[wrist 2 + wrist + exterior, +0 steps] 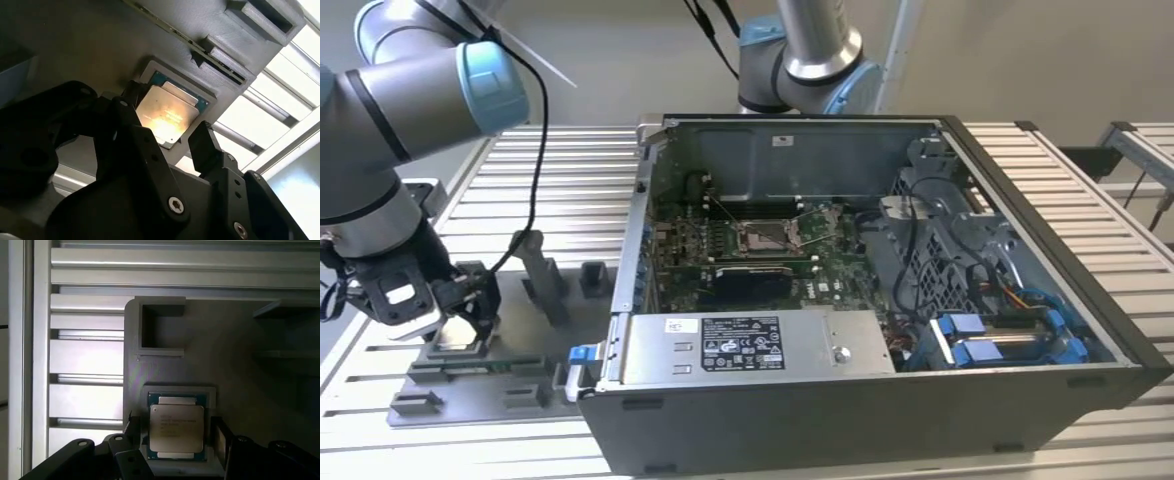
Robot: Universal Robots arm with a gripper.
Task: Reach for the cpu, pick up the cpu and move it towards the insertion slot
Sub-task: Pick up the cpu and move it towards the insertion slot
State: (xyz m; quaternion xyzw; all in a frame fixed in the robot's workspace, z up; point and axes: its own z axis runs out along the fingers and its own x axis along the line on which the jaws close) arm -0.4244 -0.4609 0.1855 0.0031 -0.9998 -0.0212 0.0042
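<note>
The cpu (pixel 455 331), a flat silvery square chip, lies in a shallow pocket of the grey fixture tray (pixel 520 365) at the exterior view's left. My gripper (pixel 447 318) hangs just over it, open. In both wrist views the black fingers (pixel 206 146) (pixel 221 436) stand on either side of the cpu (pixel 168 113) (pixel 176 429) with a small gap on each side, so the gripper (pixel 167 114) (pixel 176 433) straddles it. The insertion slot (pixel 765 235), a shiny square socket on the green board, sits inside the open computer case, far off toward the exterior view's right.
The open computer case (pixel 1041 300) lies on its side on the slatted metal table (pixel 560 170), with a grey power supply (pixel 740 345) at its near wall and cables at its right. Upright grey blocks (pixel 540 280) stand on the tray. Another arm's base (pixel 801 60) rises behind the case.
</note>
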